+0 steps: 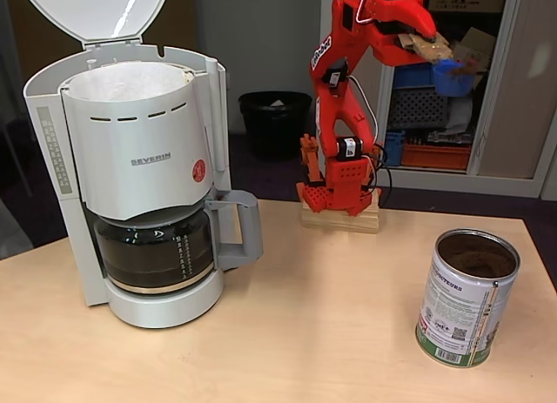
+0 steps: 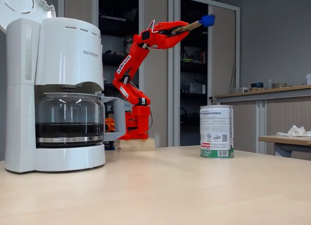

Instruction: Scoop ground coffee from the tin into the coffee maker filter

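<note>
The gripper point(image 1: 428, 43) is raised high above the desk point(image 1: 331, 333), closed on a tan-handled blue scoop point(image 2: 207, 20). The tin point(image 1: 466, 297) stands open near the desk's right edge. The coffee maker point(image 1: 139, 159), lid up, exposes the paper filter point(image 1: 126, 79) at the left.

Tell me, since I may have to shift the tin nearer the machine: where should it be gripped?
Take the tin around its upright side wall, mid-height, coming in level from the arm's side. It stands open-topped with coffee inside, so a top grab would likely dip into the grounds. It may prove too wide for the pincer.
</note>
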